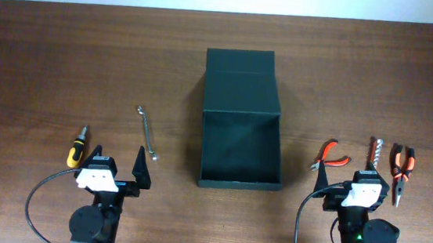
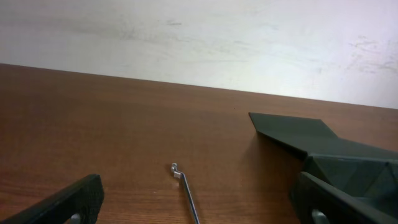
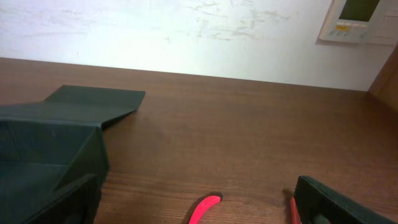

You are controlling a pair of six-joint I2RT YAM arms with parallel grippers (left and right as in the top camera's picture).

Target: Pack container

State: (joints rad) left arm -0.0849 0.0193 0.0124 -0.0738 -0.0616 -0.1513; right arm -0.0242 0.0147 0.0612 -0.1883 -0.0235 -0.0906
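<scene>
The container [image 1: 241,151] is a dark green-black box standing open in the middle of the table, with its flat lid [image 1: 240,80] folded out behind it. It also shows at the right of the left wrist view [image 2: 336,155] and at the left of the right wrist view [image 3: 56,130]. My left gripper [image 1: 118,164] is open and empty, left of the box, with a thin silver wrench [image 1: 148,133] just ahead of it [image 2: 185,190]. My right gripper [image 1: 356,185] is open and empty, right of the box. The red handle of small pliers [image 3: 205,207] lies on the table, ahead of and below its fingers.
A yellow and black screwdriver [image 1: 77,147] lies left of the left gripper. Right of the box lie small red pliers [image 1: 331,155], a corkscrew-like tool [image 1: 372,155] and orange and black pliers [image 1: 401,169]. A white wall stands behind the table.
</scene>
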